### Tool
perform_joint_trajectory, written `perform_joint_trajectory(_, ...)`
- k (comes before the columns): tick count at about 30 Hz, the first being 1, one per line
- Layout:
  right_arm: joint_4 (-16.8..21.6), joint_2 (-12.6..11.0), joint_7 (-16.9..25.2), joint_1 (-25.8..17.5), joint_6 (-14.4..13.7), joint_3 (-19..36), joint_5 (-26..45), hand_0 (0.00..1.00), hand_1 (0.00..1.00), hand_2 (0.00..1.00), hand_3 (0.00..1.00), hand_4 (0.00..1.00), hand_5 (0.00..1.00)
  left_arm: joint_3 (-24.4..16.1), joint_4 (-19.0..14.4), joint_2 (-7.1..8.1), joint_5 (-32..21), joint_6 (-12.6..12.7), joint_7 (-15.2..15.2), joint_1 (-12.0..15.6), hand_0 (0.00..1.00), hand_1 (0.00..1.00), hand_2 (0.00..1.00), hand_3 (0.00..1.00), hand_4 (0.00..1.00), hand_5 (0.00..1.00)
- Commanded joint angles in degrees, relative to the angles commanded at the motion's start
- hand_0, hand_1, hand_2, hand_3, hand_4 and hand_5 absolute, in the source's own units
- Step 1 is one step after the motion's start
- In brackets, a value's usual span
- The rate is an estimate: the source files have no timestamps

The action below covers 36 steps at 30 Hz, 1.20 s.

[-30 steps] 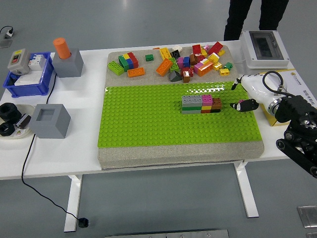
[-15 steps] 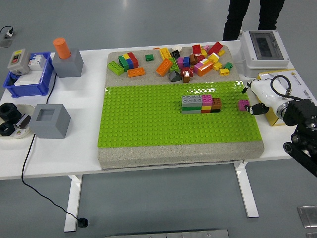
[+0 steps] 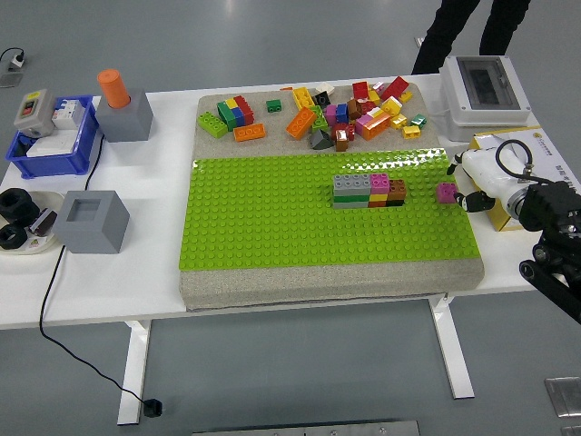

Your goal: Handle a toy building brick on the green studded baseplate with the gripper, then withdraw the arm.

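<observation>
A small magenta brick [image 3: 447, 192] sits on the green studded baseplate [image 3: 272, 218] near its right edge. My right hand [image 3: 457, 184], white with black fingertips, reaches in from the right and sits just right of this brick. Its fingers are spread and hold nothing. It stands close to the brick, and I see a thin gap between them. A short built row of grey, pink, orange and dark bricks [image 3: 369, 191] stands on the plate left of the magenta brick. My left arm is out of view.
Loose coloured bricks [image 3: 336, 113] lie on the mat behind the plate. A white electrical box [image 3: 486, 86] and a yellow box [image 3: 522, 145] stand behind my hand. Blue bin [image 3: 50, 136], grey blocks [image 3: 89, 221] and black rolls [image 3: 14, 218] are at the left. A person's legs [image 3: 463, 32] show beyond the table.
The magenta brick stayed in place on the plate's right edge, and my right hand has drawn back a little to the right.
</observation>
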Motion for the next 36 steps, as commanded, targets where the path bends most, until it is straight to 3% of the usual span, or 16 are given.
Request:
perform_joint_trajectory(11,-0.43,0.31,-1.37,0.73,1.56,0.80,6.36,0.798,0.801,0.847,0.736,0.682,0.106,-0.01,0.00,0.18,0.19,-0.17,0.10,-0.46,0.787,0.801,0.755,0.444,0.998,0.878)
perform_joint_trajectory(26,-1.14,0.82,-2.34,1.23,2.77,0.31,8.79,0.808,0.804,0.855,0.753,0.705,0.109,0.22,0.00,0.15,-0.37,-0.04,0.02,-0.60,0.787,0.802,0.755,0.446,0.998,0.874)
perform_joint_trajectory(36,-3.74,2.17,-2.18,2.30,2.89,-0.13,10.24,0.812,0.809,0.858,0.728,0.729,0.121,0.42,0.00,0.12,-0.47,0.14,-0.03,-0.74,0.787,0.803,0.755,0.443,0.998,0.874)
